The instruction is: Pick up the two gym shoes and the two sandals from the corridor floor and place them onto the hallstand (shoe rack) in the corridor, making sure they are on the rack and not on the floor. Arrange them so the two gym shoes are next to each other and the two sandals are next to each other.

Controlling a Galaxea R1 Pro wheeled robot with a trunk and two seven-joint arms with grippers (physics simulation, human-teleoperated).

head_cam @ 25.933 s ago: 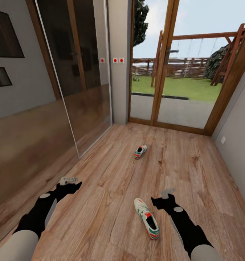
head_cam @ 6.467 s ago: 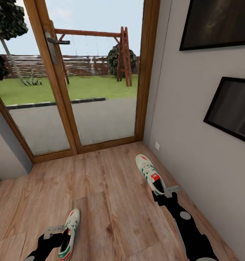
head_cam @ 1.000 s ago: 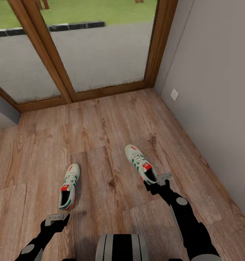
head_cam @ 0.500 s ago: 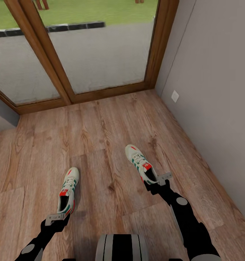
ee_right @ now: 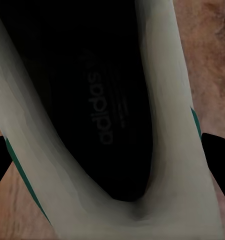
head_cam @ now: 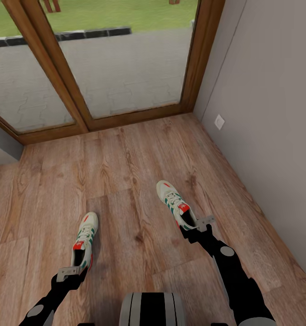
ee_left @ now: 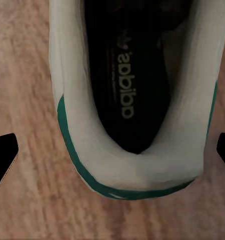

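Observation:
Two white gym shoes with green stripes sit over the wood-plank corridor floor (head_cam: 125, 163). The left shoe (head_cam: 84, 240) lies on the planks, toe pointing away. My left gripper (head_cam: 71, 273) is open at its heel, and in the left wrist view the shoe's heel (ee_left: 132, 165) sits between the spread fingertips (ee_left: 3, 152). My right gripper (head_cam: 197, 225) is shut on the heel of the right shoe (head_cam: 174, 203). That shoe's collar (ee_right: 162, 150) looms close in the right wrist view. The sandals and the hallstand are out of view.
A glass door in a wooden frame (head_cam: 80, 117) closes off the far end. A grey wall (head_cam: 270, 136) with a socket (head_cam: 220, 121) runs along the right, close to my right arm. My own trunk (head_cam: 153, 310) shows at the near edge.
The view has shifted slightly. The gap between my left gripper and the left shoe has closed, so the open fingers now flank its heel. The right gripper keeps its hold.

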